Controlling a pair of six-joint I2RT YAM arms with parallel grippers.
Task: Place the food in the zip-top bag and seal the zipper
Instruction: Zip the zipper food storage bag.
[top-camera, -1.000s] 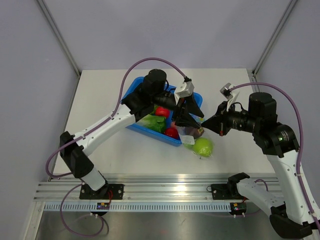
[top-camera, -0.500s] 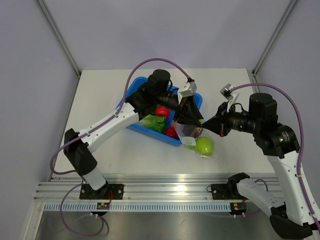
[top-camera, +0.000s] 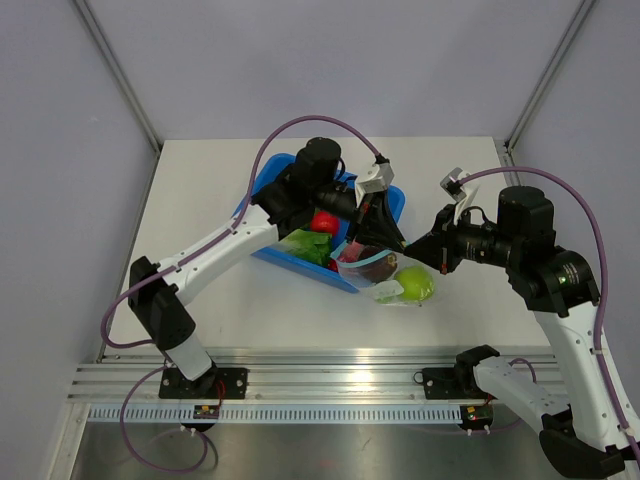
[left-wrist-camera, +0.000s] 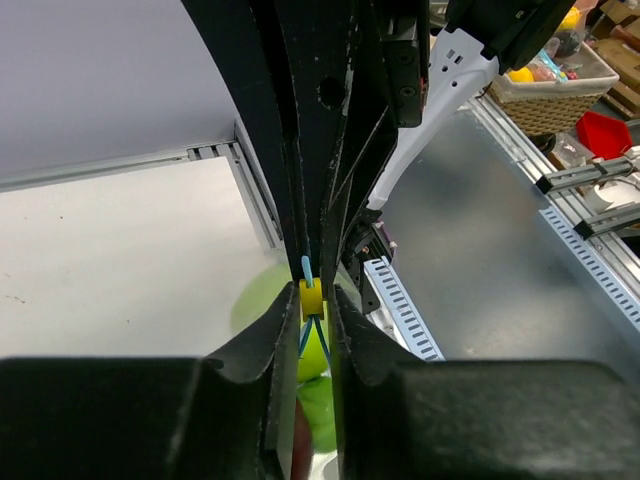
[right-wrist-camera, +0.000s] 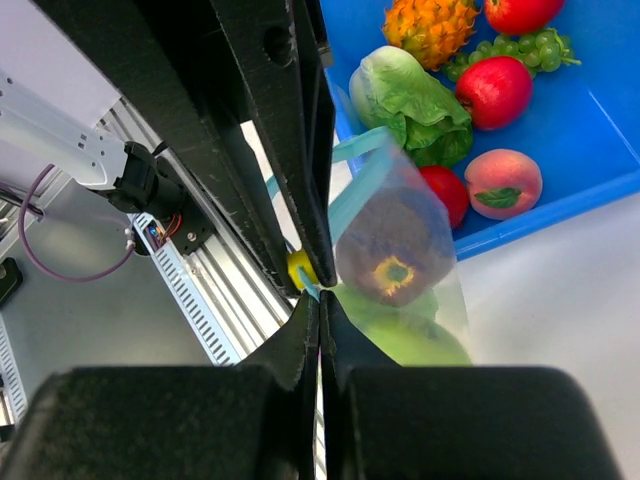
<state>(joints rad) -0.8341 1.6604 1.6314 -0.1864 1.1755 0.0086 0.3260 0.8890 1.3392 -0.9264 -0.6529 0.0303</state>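
Left gripper (left-wrist-camera: 312, 300) fingers clamped on zipper (right-wrist-camera: 352, 175), right gripper (right-wrist-camera: 318, 290) pinching zip-top bag (top-camera: 385, 272) edge, dark purple-red fruit (right-wrist-camera: 390, 262) and green apple (top-camera: 415, 285) inside, beside blue tray (top-camera: 392, 200)

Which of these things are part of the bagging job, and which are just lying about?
Part of the job: zip-top bag, its zipper, dark purple-red fruit and green apple inside it.

Lying about: blue tray, lettuce, peach, pineapple, red apple, wicker basket.
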